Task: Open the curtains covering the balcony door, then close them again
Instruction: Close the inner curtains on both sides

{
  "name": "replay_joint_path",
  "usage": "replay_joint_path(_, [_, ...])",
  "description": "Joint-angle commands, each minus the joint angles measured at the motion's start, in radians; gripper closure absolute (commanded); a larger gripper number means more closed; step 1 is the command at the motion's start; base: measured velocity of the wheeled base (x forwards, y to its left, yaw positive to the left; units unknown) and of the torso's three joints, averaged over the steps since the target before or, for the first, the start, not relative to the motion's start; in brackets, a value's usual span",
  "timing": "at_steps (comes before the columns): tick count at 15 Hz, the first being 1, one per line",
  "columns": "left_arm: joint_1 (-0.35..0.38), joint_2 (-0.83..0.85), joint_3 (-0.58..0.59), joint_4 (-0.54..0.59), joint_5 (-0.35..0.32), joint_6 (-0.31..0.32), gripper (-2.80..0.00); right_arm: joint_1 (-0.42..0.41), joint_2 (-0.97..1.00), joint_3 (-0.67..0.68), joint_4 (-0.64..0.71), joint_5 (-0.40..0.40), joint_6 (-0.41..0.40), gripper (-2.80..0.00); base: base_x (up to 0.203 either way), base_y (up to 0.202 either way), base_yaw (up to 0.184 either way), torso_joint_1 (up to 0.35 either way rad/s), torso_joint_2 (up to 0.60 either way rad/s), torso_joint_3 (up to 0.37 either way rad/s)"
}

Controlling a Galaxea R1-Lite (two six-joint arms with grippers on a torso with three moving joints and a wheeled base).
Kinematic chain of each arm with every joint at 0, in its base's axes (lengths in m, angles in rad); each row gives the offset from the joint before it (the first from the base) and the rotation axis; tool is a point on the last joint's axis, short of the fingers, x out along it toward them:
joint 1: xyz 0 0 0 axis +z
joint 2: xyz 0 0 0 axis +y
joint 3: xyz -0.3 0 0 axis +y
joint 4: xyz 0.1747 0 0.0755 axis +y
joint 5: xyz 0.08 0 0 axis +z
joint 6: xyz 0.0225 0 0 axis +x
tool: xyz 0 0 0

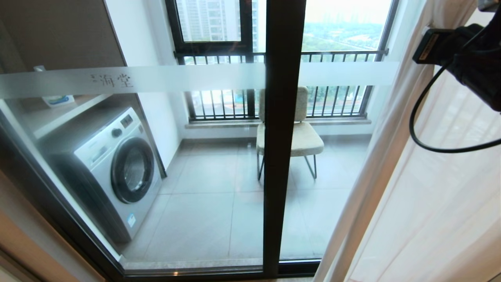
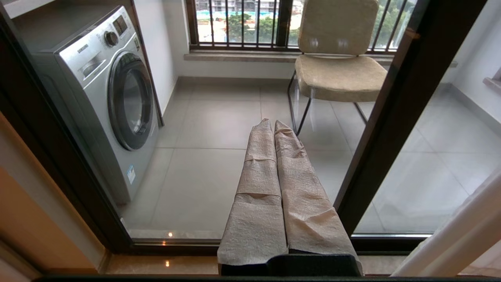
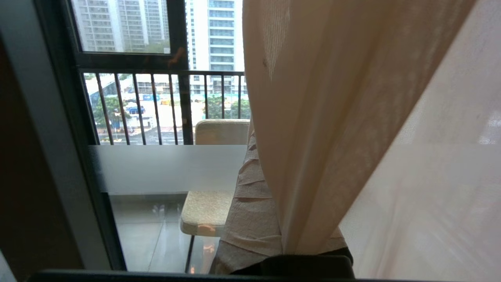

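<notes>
The curtains [image 1: 422,188] are gathered at the right of the door [image 1: 282,129], hanging as a long vertical fall whose edge slants down toward the door's foot. The right gripper [image 3: 274,203], fingers pressed together, is pinching a fold of the sheer, which is draped across it. The glass to be covered lies to the left of that grip, so the pull is judged to run leftward along the door. The left gripper [image 2: 274,129] is parked low, closed and empty, well apart from the fabric; the right arm is nearer
</notes>
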Motion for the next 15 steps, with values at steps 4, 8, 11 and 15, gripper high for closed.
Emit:
replay_joint_path(4, [0.0, 0.0, 0.0, 0.0, -0.001, -0.001, 0.0, 0.004, 0.005, 0.0, -0.005, -0.001, -0.002, 0.0, 0.0, 0.192, 0.001, 0.003, 0.0, 0.002])
replay_joint_path(8, [0.0, 0.0, 0.0, 0.0, 0.0, -0.001, 0.0, 0.004, 0.003, 0.0, -0.005, -0.001, -0.002, 0.0, 0.0, 0.194, 0.002, 0.001, 0.0, 0.003])
replay_joint_path(11, [0.0, 0.0, 0.0, 0.0, 0.001, -0.001, 0.0, 0.004, 0.002, 0.0, -0.005, -0.001, -0.002, 0.0, 0.0, 0.192, 0.003, 0.001, 0.0, 0.003])
replay_joint_path(15, [0.0, 0.0, 0.0, 0.0, 0.001, 0.001, 0.0, 0.004, -0.003, 0.0, -0.003, -0.001, -0.002, 0.0, 0.0, 0.191, 0.001, 0.002, 0.0, 0.002])
